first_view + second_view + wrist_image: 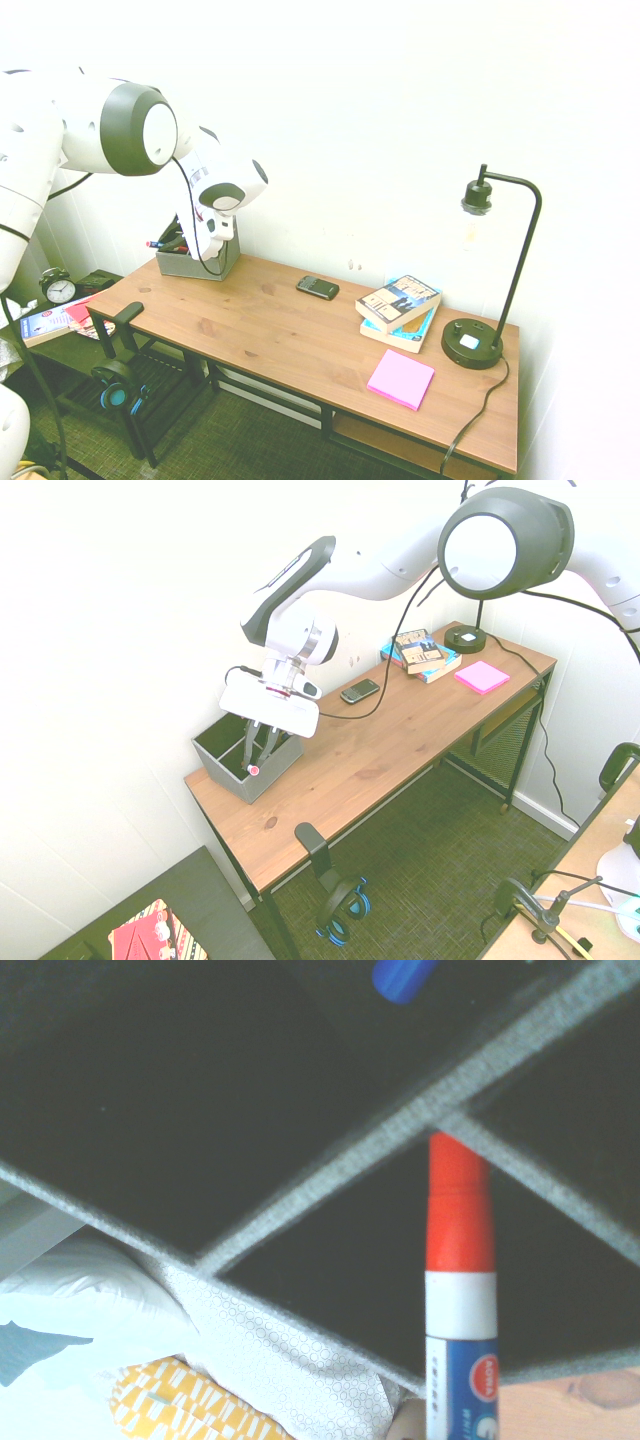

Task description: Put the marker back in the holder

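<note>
I've got the gripper (259,752) right over the holder (222,762), fingers (247,748) pointing down towards the box. From the second exterior camera I see both dark fingers above the rim, close together, and a small red dot at their lower end, which looks like the cap of the marker (254,770). So I read the gripper as clamped on the marker, though the barrel itself is mostly hidden between the fingers there.

On the wrist camera the marker (460,1290) is clear: red cap, white band, blue label print, rising from the bottom edge. Its capped end crosses the holder (330,1175) rim and points at the junction of the grey dividers, above a dark compartment. Whether the tip touches a divider I can't tell. A blue pen end (402,976) shows in another compartment.

The holder sits at the end of the desk (400,735), near the wall. In the first exterior view the wrist blocks part of the holder (195,264), with pens (168,241) sticking out above its rim.

Further along the desk: a phone (317,287), a stack of books (399,311), a pink notepad (401,379) and a black lamp (476,340). Headphones (119,385) hang off the desk's end.
</note>
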